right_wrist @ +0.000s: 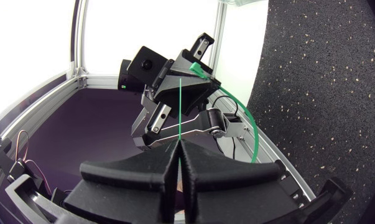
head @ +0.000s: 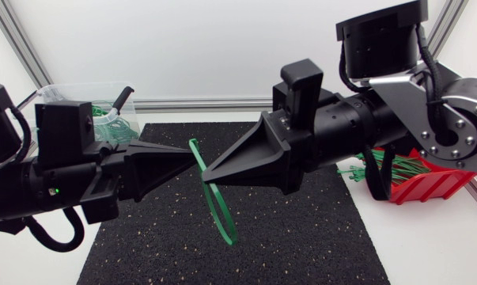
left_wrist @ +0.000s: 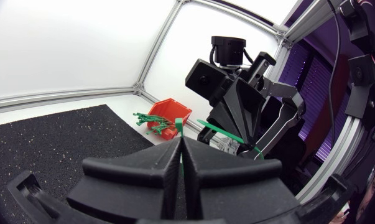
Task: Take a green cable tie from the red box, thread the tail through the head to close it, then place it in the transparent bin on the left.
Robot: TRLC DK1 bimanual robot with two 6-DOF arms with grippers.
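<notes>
Above black mat [head: 301,237], mid-table: green cable tie [head: 219,214] hanging curved, pinched by left gripper [head: 188,153] and right gripper [head: 206,176], each finger pair pressed onto strip. Whether loop closed: unclear, hidden at tips. Red box [head: 428,188] half covered by right arm [head: 357,119]; transparent bin [head: 64,93] partly behind left arm [head: 56,170].

Bright, diffuse light from the white walls [head: 183,47] fills the overhead view and casts hardly any shadow on the black mat [head: 301,237]; the green cable tie [head: 195,150] is crisp, without glare. In both wrist views straight frame bars [left_wrist: 157,46] bow toward the edges, and the left gripper [left_wrist: 178,142] and right gripper [right_wrist: 178,146] appear as dark, low-detail shapes against the backlit walls.
</notes>
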